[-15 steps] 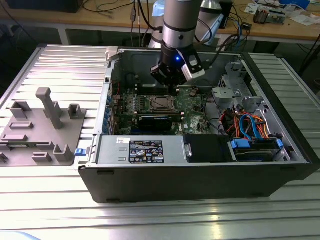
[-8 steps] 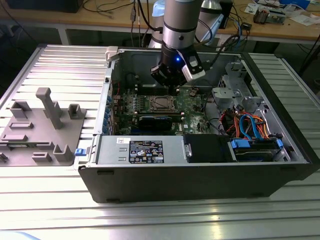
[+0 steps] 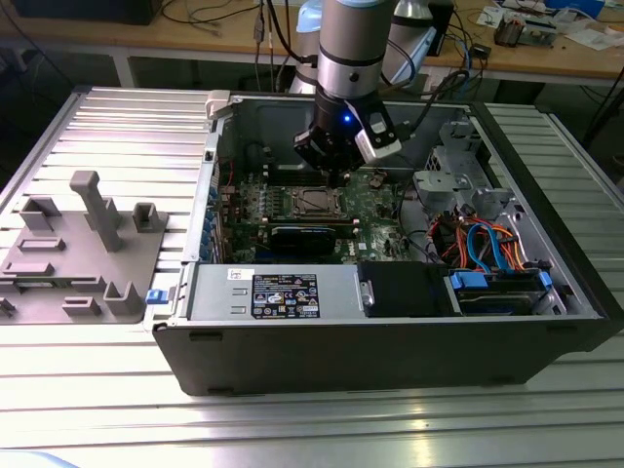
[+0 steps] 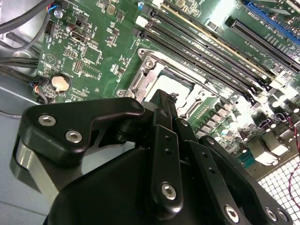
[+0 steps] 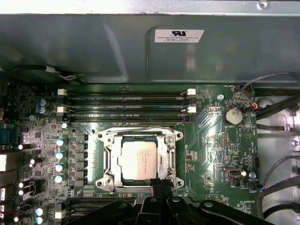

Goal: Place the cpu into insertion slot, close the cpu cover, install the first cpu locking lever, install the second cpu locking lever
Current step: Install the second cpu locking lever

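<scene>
Ribbed tabletop (image 3: 97,127): cpu (image 5: 138,160) seated, cpu cover (image 5: 112,159) down (levers unclear); fingers (image 5: 157,183) narrow, empty, at socket edge.

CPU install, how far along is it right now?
Looks done: the cpu sits in the insertion slot, and the cpu cover appears to lie flat around it. In hand: the hand sits at the socket's edge, gripping nothing that shows. Left: I can't tell if either locking lever is latched.
</scene>
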